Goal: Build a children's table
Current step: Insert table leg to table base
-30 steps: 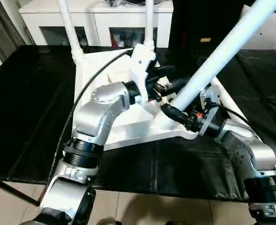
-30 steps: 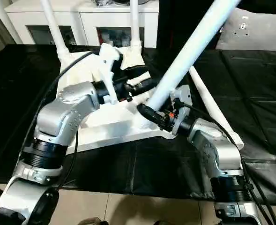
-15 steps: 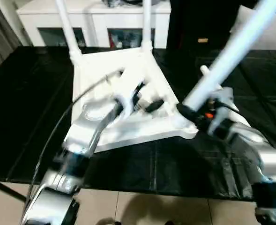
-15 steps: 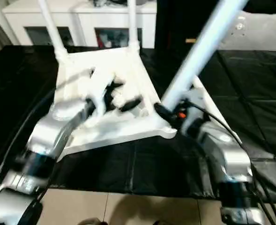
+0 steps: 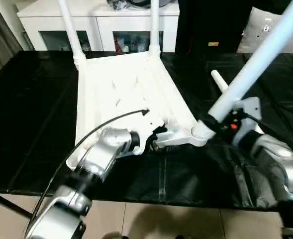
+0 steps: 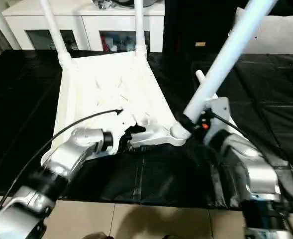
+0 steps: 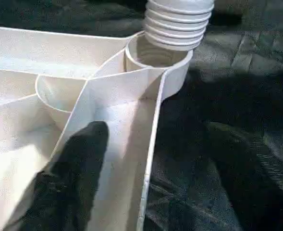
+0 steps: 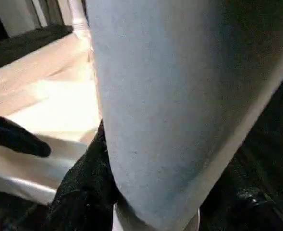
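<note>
The children's table top [image 5: 121, 89] lies upside down on the black cloth, ribs up. Two white legs [image 5: 69, 30] stand upright in its far corner sockets. My right gripper [image 5: 213, 122] is shut on a third leg [image 5: 255, 57], held tilted. That leg's threaded end [image 7: 179, 24] sits just over the near right corner socket [image 7: 155, 57]. My left gripper [image 5: 153, 142] is open and straddles the top's near rim [image 7: 151, 159], with one finger [image 7: 79, 178] inside and the other on the cloth outside. A fourth leg [image 5: 219, 80] lies on the cloth behind the right gripper.
The black-covered work table [image 5: 32, 114] ends at a near edge, with tiled floor below. A white cabinet [image 5: 106, 22] stands behind the table. A cable [image 5: 91, 132] loops from my left arm over the table top.
My left gripper has come down to the near rim of the top. The right gripper has carried the leg's end to the near right corner socket. The camera also shifted.
</note>
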Available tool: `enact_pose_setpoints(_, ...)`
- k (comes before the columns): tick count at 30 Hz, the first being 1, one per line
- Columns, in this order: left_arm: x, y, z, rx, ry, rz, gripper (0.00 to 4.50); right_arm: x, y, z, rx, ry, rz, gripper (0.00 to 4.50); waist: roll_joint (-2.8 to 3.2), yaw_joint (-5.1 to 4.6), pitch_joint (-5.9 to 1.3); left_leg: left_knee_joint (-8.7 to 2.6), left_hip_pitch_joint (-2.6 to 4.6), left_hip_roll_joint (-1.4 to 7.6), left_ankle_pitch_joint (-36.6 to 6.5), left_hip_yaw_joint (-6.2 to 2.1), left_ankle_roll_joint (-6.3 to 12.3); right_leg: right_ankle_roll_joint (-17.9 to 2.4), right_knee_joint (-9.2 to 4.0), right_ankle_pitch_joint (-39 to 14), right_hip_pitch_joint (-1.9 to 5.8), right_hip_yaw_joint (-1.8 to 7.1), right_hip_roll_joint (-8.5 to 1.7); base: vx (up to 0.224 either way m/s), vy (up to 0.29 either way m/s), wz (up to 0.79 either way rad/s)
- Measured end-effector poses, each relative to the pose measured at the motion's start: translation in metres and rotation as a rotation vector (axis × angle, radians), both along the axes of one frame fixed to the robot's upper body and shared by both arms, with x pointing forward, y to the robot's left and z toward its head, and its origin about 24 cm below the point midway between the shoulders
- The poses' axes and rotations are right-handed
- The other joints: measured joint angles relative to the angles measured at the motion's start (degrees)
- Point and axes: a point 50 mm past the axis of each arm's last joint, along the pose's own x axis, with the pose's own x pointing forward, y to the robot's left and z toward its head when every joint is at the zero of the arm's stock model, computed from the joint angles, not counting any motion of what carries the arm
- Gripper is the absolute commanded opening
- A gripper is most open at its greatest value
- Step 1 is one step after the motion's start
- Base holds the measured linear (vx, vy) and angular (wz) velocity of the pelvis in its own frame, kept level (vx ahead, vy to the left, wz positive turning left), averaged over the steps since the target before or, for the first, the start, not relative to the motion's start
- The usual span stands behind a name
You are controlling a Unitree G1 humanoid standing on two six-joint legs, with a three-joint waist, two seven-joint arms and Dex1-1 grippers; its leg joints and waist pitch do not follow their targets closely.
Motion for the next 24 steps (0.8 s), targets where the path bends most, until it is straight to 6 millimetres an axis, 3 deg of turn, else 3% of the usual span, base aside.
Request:
enact_pose_setpoints(7,0.0018,-0.0001,-0.0092,0.032,0.039,-0.018,2.8,-0.0008,-0.0014,0.0027,0.008,-0.01,0.007,1.87,0.01,0.08,-0.01,0.01,0.0,0.0,0.0,0.01,0.03,-0.3,0.0,0.2,0.0,0.01,0.0,0.0,0.0,0.0)
enact_pose_setpoints(24,0.0086,-0.0012,-0.0101,0.073,0.029,-0.037,1.43,-0.0011,0.0008,0.0062,0.005,-0.027,0.021,1.87,0.0,0.22,0.0,0.04,-0.01,0.0,0.0,0.01,0.05,-0.3,-0.01,0.2,0.0,0.01,0.0,0.0,0.0,0.0)
